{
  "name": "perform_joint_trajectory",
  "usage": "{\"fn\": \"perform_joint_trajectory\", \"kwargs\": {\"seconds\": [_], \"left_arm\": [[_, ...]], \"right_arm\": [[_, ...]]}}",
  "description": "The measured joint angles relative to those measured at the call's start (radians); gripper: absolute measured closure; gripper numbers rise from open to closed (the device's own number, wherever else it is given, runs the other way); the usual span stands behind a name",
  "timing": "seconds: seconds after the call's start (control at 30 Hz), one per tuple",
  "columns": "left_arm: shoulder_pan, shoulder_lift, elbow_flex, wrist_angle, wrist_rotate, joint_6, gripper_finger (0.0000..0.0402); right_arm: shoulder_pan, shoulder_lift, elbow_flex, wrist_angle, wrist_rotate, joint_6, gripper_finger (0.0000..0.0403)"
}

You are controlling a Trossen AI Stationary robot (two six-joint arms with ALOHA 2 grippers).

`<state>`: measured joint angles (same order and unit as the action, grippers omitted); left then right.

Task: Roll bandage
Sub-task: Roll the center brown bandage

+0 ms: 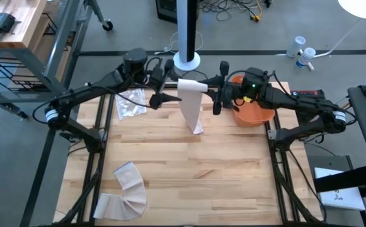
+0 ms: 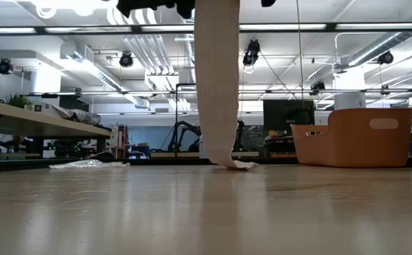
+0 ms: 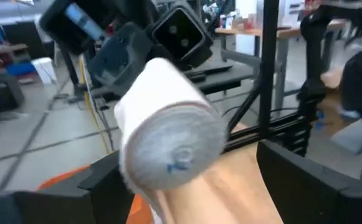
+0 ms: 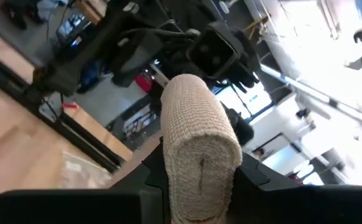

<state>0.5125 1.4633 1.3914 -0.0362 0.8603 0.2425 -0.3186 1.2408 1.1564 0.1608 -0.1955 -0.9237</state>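
Nearest the front edge of the counter, well apart from both arms, a loose bandage strip lies curled on the wood. Farther back, the free tail of the bandage hangs straight down from the raised arms and its end touches the counter, seen in the low view as a pale band dropping from the top edge to the wood.

Above that tail the rolled part of the bandage sits between the two sets of fingers, which face each other over the back half of the counter. The right fingers are clenched on the roll, one on each side of it, with the roll's spiral end pointing back between them. The left fingers stand released, spread wide on either side of the roll's other end without clear contact.

Just beside the left fingers, on their outer side, a clear plastic wrapper lies flat on the counter. Beyond the right fingers, under that arm, an orange bin stands at the counter's back corner.
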Motion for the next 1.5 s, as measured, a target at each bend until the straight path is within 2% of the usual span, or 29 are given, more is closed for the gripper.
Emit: {"fn": "perform_joint_trajectory", "kwargs": {"seconds": [0.23, 0.5, 0.83, 1.03, 1.2, 1.33, 1.5], "left_arm": [[0.0, 0.017, 0.001, 0.068, 0.012, -0.183, 0.0097], [0.0, 0.017, -0.003, 0.067, 0.013, -0.253, 0.0084], [0.036, 0.006, 0.021, 0.046, -0.089, -0.16, 0.0094], [0.026, 0.005, 0.055, 0.045, -0.061, -0.149, 0.0089], [0.024, 0.01, 0.056, 0.042, -0.05, -0.2, 0.0082], [0.024, 0.018, 0.056, 0.04, -0.049, -0.248, 0.0089], [0.024, 0.019, 0.055, 0.034, -0.046, -0.252, 0.0103]], "right_arm": [[0.001, 0.027, 0.0, 0.003, 0.012, -0.247, 0.032], [0.001, 0.031, 0.0, 0.007, 0.015, -0.38, 0.032], [0.012, 0.031, -0.001, 0.008, 0.021, -0.399, 0.0322], [0.013, 0.031, -0.001, 0.016, 0.02, -0.407, 0.0318], [0.013, 0.031, -0.001, 0.016, 0.038, -0.444, 0.0323], [0.013, 0.031, -0.001, 0.025, 0.039, -0.52, 0.0322], [0.013, 0.031, -0.001, 0.04, 0.042, -0.531, 0.0321]]}}
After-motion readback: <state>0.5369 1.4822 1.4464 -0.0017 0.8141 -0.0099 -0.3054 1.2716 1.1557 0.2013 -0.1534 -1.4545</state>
